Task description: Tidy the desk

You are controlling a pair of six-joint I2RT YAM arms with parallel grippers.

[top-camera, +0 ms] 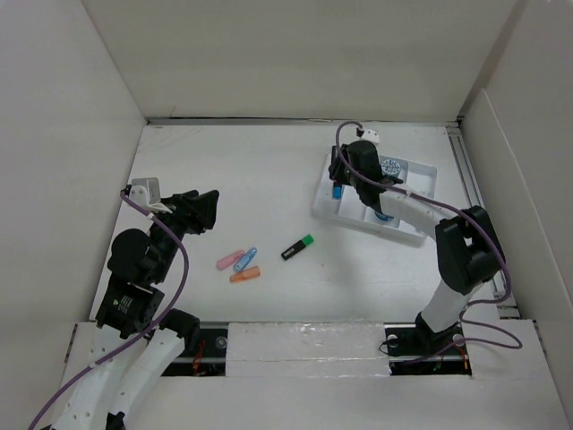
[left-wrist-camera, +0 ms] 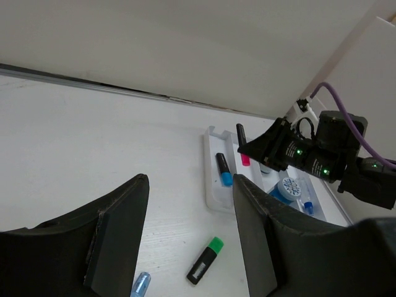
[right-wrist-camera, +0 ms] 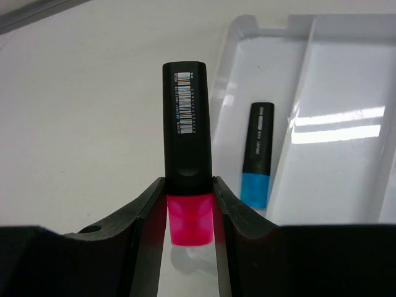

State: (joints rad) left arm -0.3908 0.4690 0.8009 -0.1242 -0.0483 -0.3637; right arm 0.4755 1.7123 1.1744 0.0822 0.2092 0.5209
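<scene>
Now right gripper point(right-wrist-camera: 189, 207) clamps pink highlighter point(right-wrist-camera: 185, 124) near tray point(right-wrist-camera: 346, 179).

From the top, the right arm point(top-camera: 407, 208) covers the middle of the tray point(top-camera: 416, 179): the blue-capped highlighter point(top-camera: 337, 191) shows only in part, and the round blue-and-white item point(top-camera: 391, 167) at the far side is half hidden and too small to name. In the right wrist view the fingers point(right-wrist-camera: 145, 223) of the right gripper point(right-wrist-camera: 187, 185) hide the cap sides of the pink highlighter point(right-wrist-camera: 185, 124), whose print is unreadable. In the left wrist view the picture's edge cuts off the blue clip point(left-wrist-camera: 140, 284)
</scene>
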